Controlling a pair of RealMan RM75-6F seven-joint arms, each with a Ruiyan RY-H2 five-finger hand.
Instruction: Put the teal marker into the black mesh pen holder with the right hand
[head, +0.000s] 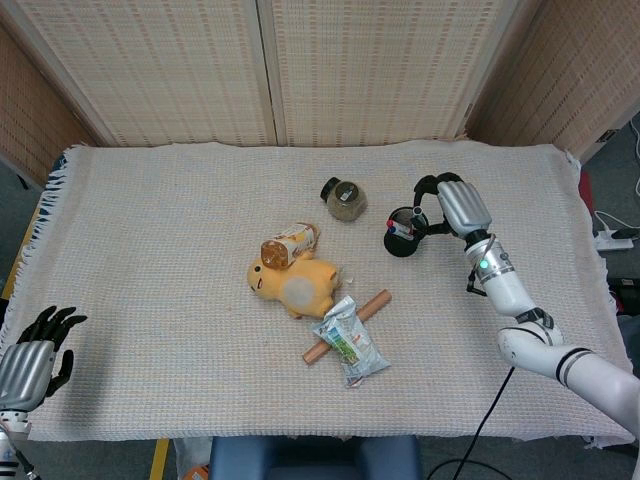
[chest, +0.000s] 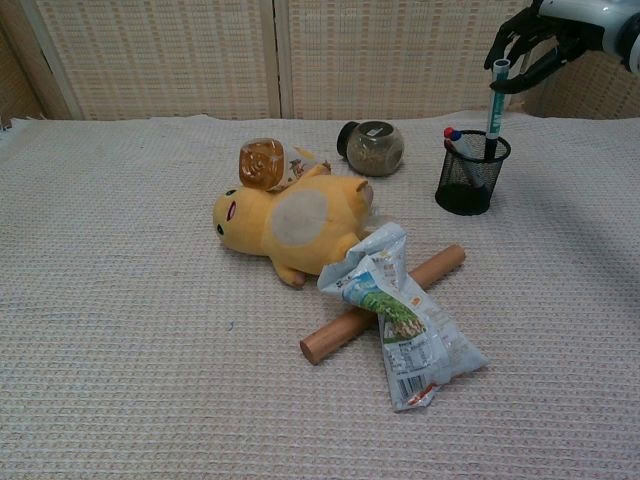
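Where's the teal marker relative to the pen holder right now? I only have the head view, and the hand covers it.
Observer: In the chest view the teal marker stands nearly upright, with its lower end already below the rim of the black mesh pen holder.
Operator: Is the hand holding it?
Observer: Yes. The right hand grips only the marker's top end, well above the rim.
Operator: Anything else in the holder that it could catch on?
Observer: One other pen with a red and blue tip leans against the holder's left side. The marker sits to the right of it, and they appear apart.
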